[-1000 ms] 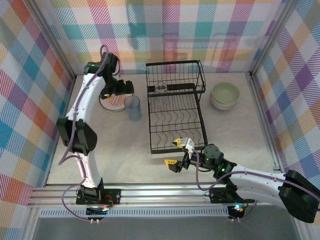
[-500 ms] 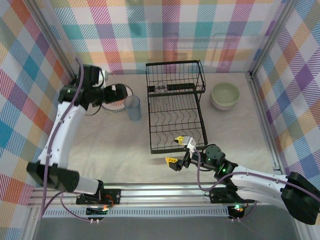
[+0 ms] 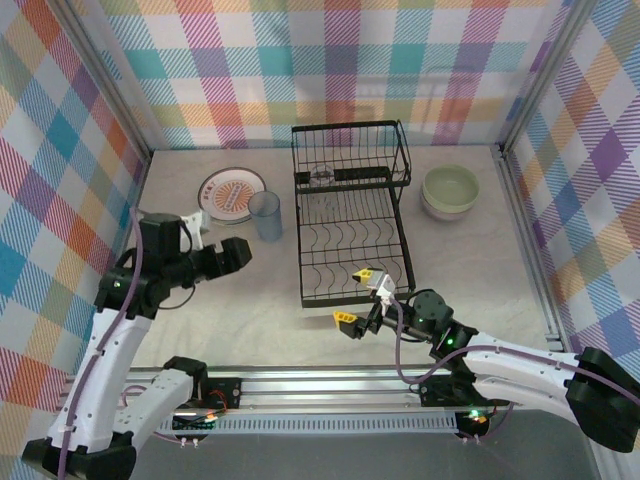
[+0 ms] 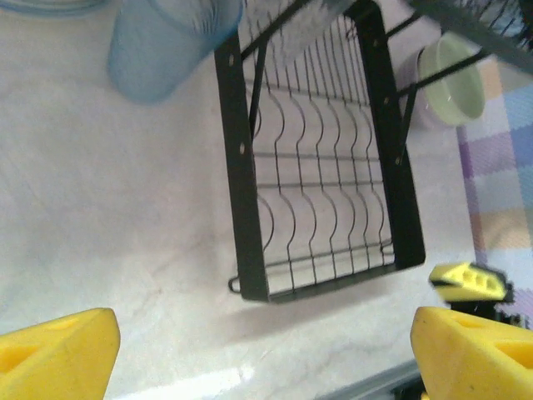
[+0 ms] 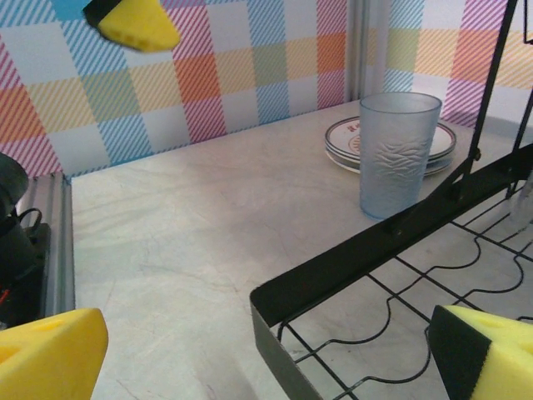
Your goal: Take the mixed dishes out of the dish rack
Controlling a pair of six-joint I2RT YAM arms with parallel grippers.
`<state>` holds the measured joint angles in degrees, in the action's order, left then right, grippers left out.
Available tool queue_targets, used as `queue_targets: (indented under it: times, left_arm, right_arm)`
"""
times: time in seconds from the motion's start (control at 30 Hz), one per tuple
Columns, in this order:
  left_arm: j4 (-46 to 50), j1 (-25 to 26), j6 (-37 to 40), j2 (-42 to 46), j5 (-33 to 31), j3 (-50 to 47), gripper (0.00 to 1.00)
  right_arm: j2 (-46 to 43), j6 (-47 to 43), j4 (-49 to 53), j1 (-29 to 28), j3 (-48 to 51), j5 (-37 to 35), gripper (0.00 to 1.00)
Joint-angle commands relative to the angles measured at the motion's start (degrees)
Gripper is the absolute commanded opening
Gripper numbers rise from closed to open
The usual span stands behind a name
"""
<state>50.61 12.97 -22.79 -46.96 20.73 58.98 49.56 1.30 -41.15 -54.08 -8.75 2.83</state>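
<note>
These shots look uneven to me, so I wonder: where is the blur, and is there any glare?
Top external view: even light, dish rack crisp. Left wrist view: tumbler and left fingertips blurred, with a pale glare patch on the table. Right wrist view: right fingertips soft, tumbler sharp.

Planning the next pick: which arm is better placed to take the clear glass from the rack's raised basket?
Left, probably. The left end effector, open, faces the dish rack, and the clear glass lies in the basket's left half, toward the tumbler. The right end effector hangs at the rack's near edge.
</note>
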Motion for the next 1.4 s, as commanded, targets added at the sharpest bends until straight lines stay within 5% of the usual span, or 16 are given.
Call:
queue_targets:
  times: [0.0, 0.4, 0.67, 1.1, 1.37]
  left_arm:
    - [-2.4, 3.5, -3.4, 2.8, 1.4, -4.0, 0.88]
    - [-12.7, 22.1, -12.3, 3.1, -10.9, -14.6, 0.85]
    - [-14.6, 34.4, -13.4, -7.7, -22.8, -11.8, 0.76]
    - [-18.2, 40.8, -15.6, -24.9, -32.2, -6.2, 0.63]
    - [-18.0, 40.6, -16.2, -31.5, -34.5, -4.6, 0.54]
  right_arm:
    - [0.4, -2.3, -2.6, -0.4, 1.2, -3.1, 0.99]
    - [1.2, -3.1, -4.0, -0.4, 2.5, -8.9, 0.99]
    - [1.3, -1.7, -4.4, -0.2, 3.3, -13.0, 0.99]
    - [0.5, 1.5, -3.8, 5.5, 2.0, -16.0, 0.99]
    - [14.1, 0.6, -13.4, 7.5, -2.2, -15.1, 0.99]
